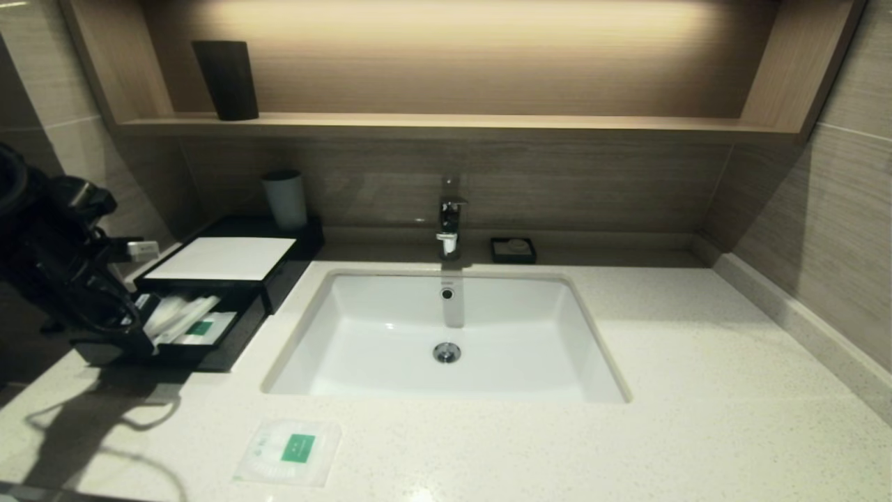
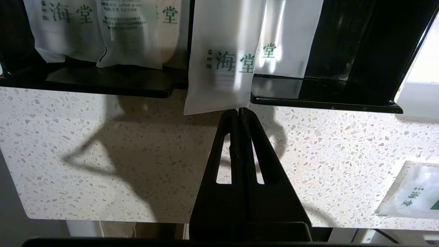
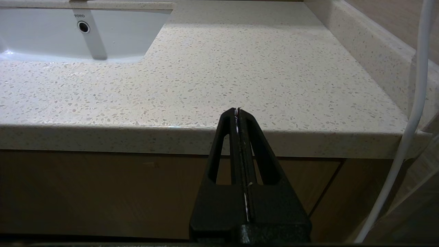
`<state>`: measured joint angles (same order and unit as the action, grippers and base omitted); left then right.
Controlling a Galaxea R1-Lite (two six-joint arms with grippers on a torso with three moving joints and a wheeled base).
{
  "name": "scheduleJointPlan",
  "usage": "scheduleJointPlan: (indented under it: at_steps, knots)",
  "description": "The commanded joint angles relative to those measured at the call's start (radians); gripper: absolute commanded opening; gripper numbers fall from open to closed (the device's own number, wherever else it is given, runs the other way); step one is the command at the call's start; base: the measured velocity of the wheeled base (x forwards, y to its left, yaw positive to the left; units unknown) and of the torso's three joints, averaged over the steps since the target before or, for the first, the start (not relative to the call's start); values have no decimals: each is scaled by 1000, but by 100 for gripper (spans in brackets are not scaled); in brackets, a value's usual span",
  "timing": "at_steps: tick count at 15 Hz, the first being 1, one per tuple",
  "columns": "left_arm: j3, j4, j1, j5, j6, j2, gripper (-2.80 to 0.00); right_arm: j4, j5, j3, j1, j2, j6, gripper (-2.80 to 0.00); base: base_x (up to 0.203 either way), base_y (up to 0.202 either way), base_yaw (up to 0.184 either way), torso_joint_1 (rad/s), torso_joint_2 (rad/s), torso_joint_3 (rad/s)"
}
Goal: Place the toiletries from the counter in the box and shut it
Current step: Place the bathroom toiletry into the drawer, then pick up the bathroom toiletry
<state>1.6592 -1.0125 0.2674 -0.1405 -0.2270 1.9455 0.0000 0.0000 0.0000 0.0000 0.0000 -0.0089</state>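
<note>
My left tool (image 2: 240, 111) sits at the near edge of the low glossy black box (image 1: 230, 317), its fingers pressed together and pinching the corner of a long slim pale translucent packet with green lettering (image 2: 223, 68). That packet hangs half over the drawer's front lip, so the risk I see is plain: if I let go here it may tip out onto the cream speckled stone counter (image 1: 697, 390), and if I push the drawer in now the overhanging end could jam in the front or get creased. The grip is only on a corner of slick film, so it could slip or twist as I nudge it deeper.

The drawer stands pulled out, with several similar white packets already lying inside. The flat square translucent packet with a green label (image 1: 289, 450) lies alone on the near counter, left of centre, in front of the white basin (image 1: 446, 335), well apart from the box. My right tool (image 3: 237, 111) is parked off the counter's near right edge, fingers together, holding nothing.
</note>
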Motion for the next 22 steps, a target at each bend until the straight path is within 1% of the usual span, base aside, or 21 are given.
scheduleJointPlan:
  at_steps: [1, 5, 9, 11, 15, 17, 19, 21, 22]
  knots:
    - [7, -2, 0, -2, -1, 8, -280, 0, 0, 0, 0, 0, 0, -280, 0, 0, 0, 0, 0, 0]
    - [54, 3, 0, -1, 33, 42, -280, 0, 0, 0, 0, 0, 0, -280, 0, 0, 0, 0, 0, 0]
    - [68, 5, -16, -1, 44, 52, -280, 0, 0, 0, 0, 0, 0, -280, 0, 0, 0, 0, 0, 0]
    - [68, 4, -20, -9, 47, 29, -280, 0, 0, 0, 0, 0, 0, -280, 0, 0, 0, 0, 0, 0]
    - [63, -19, -20, -87, 43, -109, -280, 0, 0, 0, 0, -1, 0, -280, 0, 0, 0, 0, 0, 0]
    - [45, -58, -25, -121, 36, -186, -280, 0, 0, 0, 0, 0, 0, -280, 0, 0, 0, 0, 0, 0]
    - [18, -115, -55, -177, 28, -254, -280, 0, 0, 0, 0, 0, 0, -280, 0, 0, 0, 0, 0, 0]
    - [-6, -194, -123, -217, 19, -308, -280, 0, 0, 0, 0, 0, 0, -280, 0, 0, 0, 0, 0, 0]
    - [-20, -224, -161, -223, 20, -333, -280, 0, 0, 0, 0, 0, 0, -280, 0, 0, 0, 0, 0, 0]
